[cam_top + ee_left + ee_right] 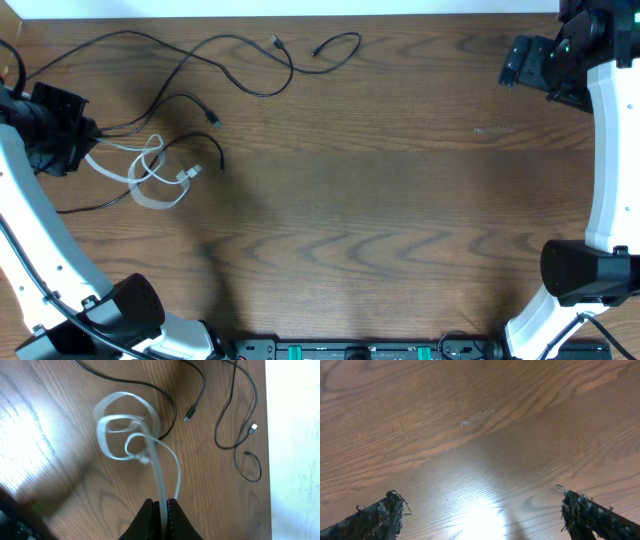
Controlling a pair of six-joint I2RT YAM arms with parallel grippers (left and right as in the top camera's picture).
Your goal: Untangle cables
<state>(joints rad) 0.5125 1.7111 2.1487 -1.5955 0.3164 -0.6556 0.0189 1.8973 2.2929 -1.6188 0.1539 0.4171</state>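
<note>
Wooden table (400, 200) is carrying the black cables in its far left part. White cable (160, 485) is curling in loose loops, blurred in the left wrist view, and its end is disappearing between the left gripper (164, 506) fingers, which are clamping it. Black cables (262, 94) are spreading around it toward the far edge; one is passing under the left arm (30, 230). Right gripper (480, 496), jaws wide apart, is hanging over bare wood, well apart.

A white cable (160, 485) hangs above black cables (189, 414) lying on a brown, wood-grained table (400, 200).
</note>
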